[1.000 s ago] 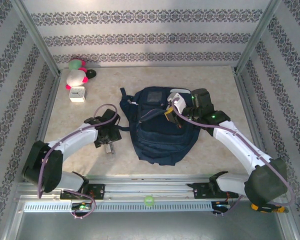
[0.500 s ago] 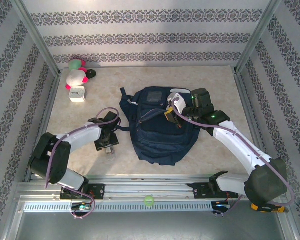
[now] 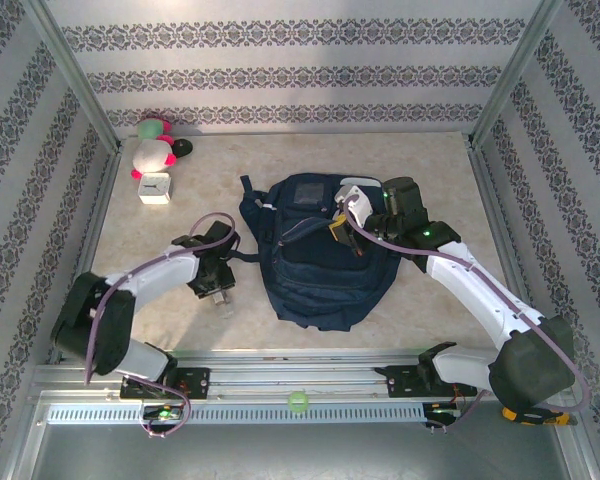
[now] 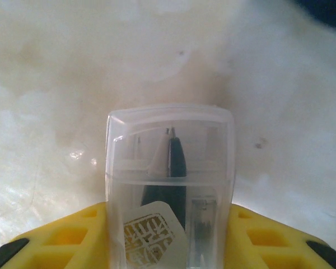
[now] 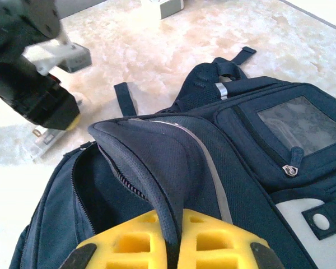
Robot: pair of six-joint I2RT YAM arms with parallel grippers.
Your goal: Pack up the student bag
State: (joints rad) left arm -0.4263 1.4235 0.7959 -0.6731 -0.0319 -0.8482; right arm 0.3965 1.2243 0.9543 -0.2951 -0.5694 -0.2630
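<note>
**Bag held open, pen case at left claw**

Student bag (image 3: 315, 255) lies mid-counter (image 3: 430, 170). Right claw (image 3: 342, 228), at the bag's 1 o'clock, is clamped on the flap (image 5: 157, 151). Left claw (image 3: 217, 290), at the bag's 9 o'clock, straddles the clear pen case (image 4: 169, 185), gripping it.

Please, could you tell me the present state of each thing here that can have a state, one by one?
student bag: lies flat on the table, main compartment unzipped, one edge of the opening held up.
front pocket zip: closed.
clear case: lies on the table, dark pen inside.
left gripper: closed against both sides of the clear case.
right gripper: shut on the student bag's opening edge.
white clock: lies on its back, face up.
</note>
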